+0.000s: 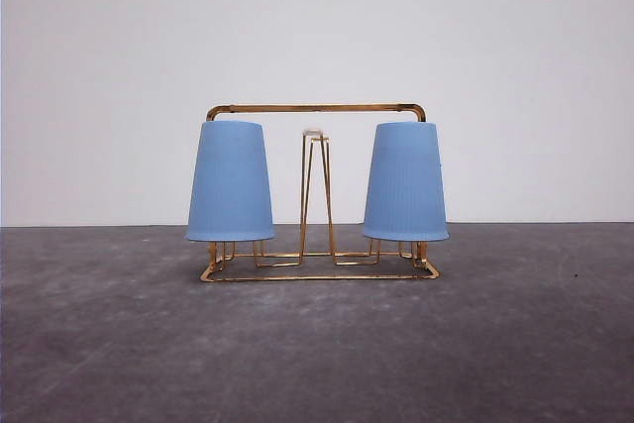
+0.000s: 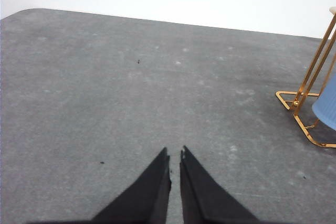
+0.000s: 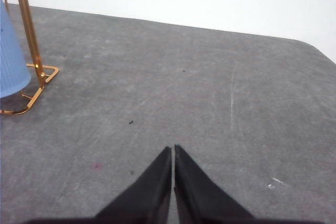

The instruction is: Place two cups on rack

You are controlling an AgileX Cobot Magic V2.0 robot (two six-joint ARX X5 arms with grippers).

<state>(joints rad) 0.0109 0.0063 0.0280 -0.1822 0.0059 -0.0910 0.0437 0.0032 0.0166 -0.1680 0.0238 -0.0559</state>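
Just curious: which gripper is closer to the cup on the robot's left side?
Left. The left gripper has that cup and the rack nearby; the right gripper faces the other cup.

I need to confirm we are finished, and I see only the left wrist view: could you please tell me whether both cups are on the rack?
Observer: Yes. In the front view the left cup sits upside down over pegs at the left end of the rack.
Operator: And the second one?
Observer: The right cup sits upside down at the right end, apart from the first, with a bare white-tipped peg between them.
Operator: Thank you. Is the right pincer holding anything?
Observer: No. The right pincer is shut on nothing, over bare table beside the rack.
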